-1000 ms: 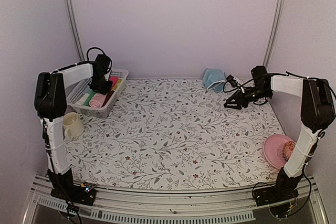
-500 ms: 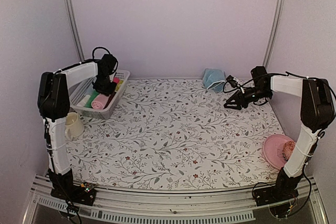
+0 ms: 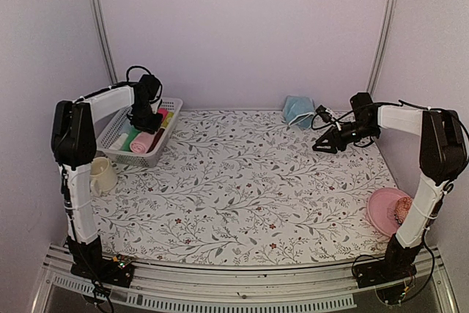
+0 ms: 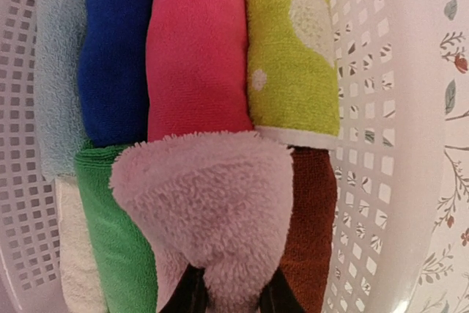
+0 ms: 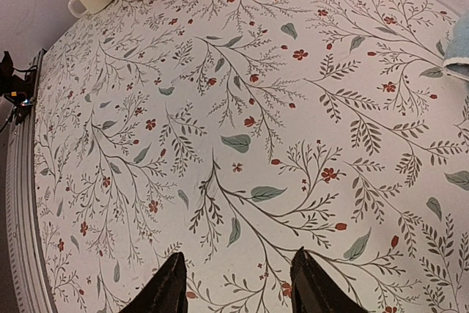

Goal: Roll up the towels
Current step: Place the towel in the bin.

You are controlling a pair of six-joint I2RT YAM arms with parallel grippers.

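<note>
The pale pink towel [image 4: 212,210] is a fluffy roll, and my left gripper [image 4: 233,295] is shut on its far part. It sits over the rolled cloths in the white basket [image 3: 135,157] at the far left. From above, the left gripper [image 3: 146,124] points down into the basket with the pink towel [image 3: 141,142] below it. The light blue towel [image 3: 297,110] lies crumpled at the back of the table, and its edge shows in the right wrist view [image 5: 458,49]. My right gripper [image 3: 322,146] hovers just in front of it, open and empty [image 5: 238,284].
The basket [image 4: 381,108] holds rolled cloths in bright blue, pink-red, yellow-green, green, brown-red and pale blue. A cream mug [image 3: 101,175] stands in front of the basket. A round pink plate [image 3: 385,207] lies at the near right by the right arm's base.
My left gripper has shifted slightly to the right over the basket with the pink towel in it. The right arm has not moved.
</note>
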